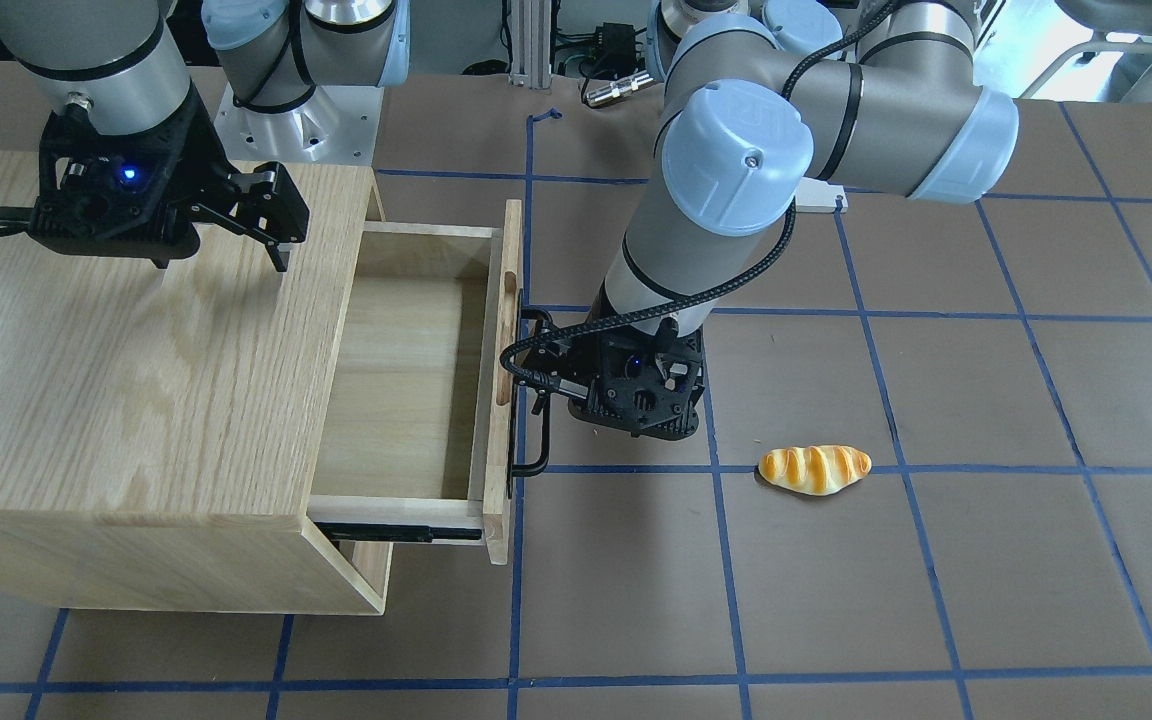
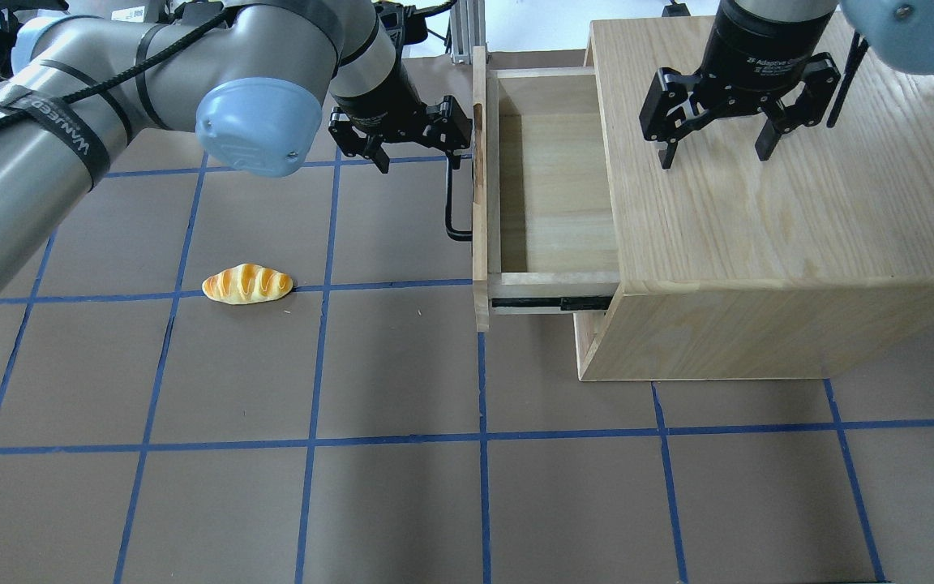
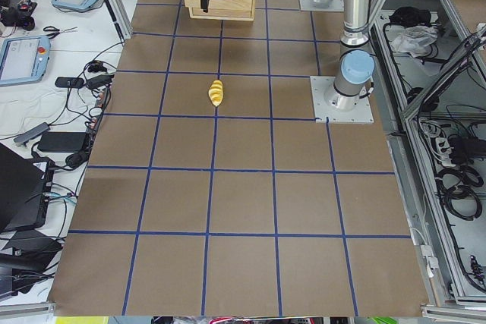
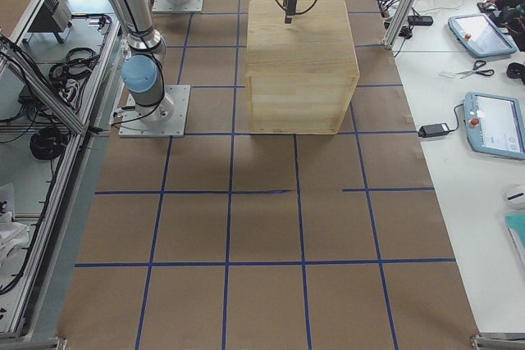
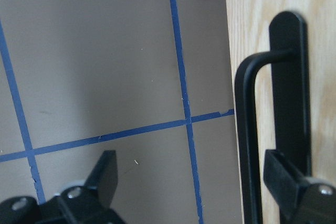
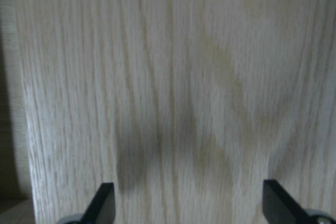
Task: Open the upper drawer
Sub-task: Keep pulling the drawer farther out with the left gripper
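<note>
Two grippers, both spread wide and holding nothing: the left gripper [image 2: 418,158] straddles the black handle [image 2: 449,203] of the upper drawer [image 2: 552,195], which juts well out of the cabinet [image 2: 759,243], placed for pulling. The right gripper [image 2: 717,154] hangs over the cabinet's top, likely to steady it.

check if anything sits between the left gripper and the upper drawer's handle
Nothing visible does. The left gripper is open right at the black bar handle of the upper drawer, the bar next to one finger.

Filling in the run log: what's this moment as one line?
upper drawer: pulled out | left gripper: open, by handle | right gripper: open, over cabinet top
</note>
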